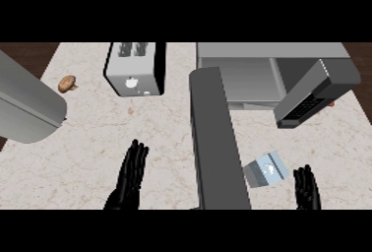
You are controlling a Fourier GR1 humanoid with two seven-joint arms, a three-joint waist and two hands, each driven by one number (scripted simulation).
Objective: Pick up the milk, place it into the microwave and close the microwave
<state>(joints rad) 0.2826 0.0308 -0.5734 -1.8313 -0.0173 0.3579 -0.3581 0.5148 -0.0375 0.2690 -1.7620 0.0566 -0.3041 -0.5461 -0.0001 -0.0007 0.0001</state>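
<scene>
On the pale, speckled stone counter [87, 142], the milk [263, 170] lies as a small flat-sided carton with a bluish-white face, tipped at a slant near the lower right, just left of and slightly above the right hand [306, 189]. That hand is black, its fingers straight and close together, pointing up the view, apart from the carton and holding nothing. The left hand [131, 177] shows at lower centre-left, likewise black with fingers straight and relaxed, resting over bare counter. Between the two hands a long, smooth grey slab [214, 142] runs from mid-view down to the lower edge; it is the microwave's open door. At the upper right stands the microwave [247, 74], a boxy grey shell with its cavity showing, and its door [316, 93] swung open towards the lower edge, dark control panel on the right side of its body. Left of it sits a toaster [134, 69], silvery with black sides and two slots on top. A small brown mushroom [67, 83] lies near the counter's left edge, and a large rounded grey form [25, 106] overlaps that edge. The widest bare stretch of counter lies in the middle left, around the left hand; the strip between slab and control panel is narrower.
</scene>
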